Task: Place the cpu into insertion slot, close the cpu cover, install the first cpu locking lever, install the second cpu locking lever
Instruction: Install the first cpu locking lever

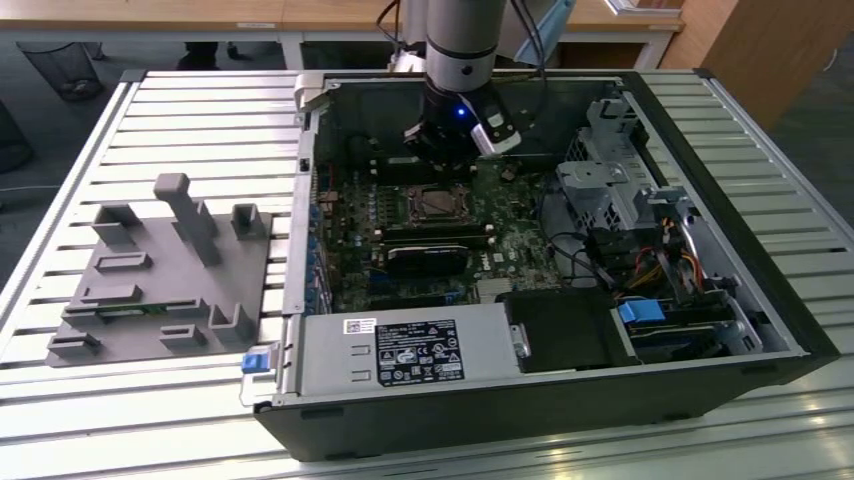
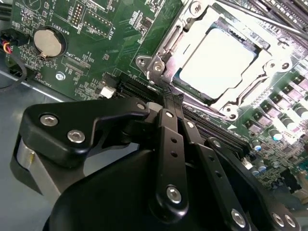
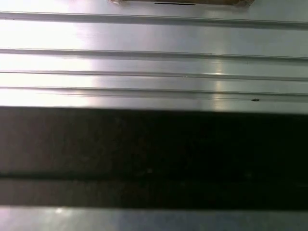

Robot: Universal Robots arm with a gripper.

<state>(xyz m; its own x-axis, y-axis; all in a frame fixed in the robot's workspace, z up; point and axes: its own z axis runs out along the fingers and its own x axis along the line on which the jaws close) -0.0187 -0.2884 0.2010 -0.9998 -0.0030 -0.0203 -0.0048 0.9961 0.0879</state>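
Gripper (image 2: 174, 103) fingers pressed together, holding nothing, tips just beside the insertion slot (image 2: 219, 62) on the green board (image 2: 96, 43). The cpu (image 2: 216, 60) sits in the slot with the cpu cover (image 2: 168, 48) lying around it. In the exterior view the arm (image 1: 461, 60) reaches into the open computer case (image 1: 747, 290) on the slatted table (image 1: 200, 100).
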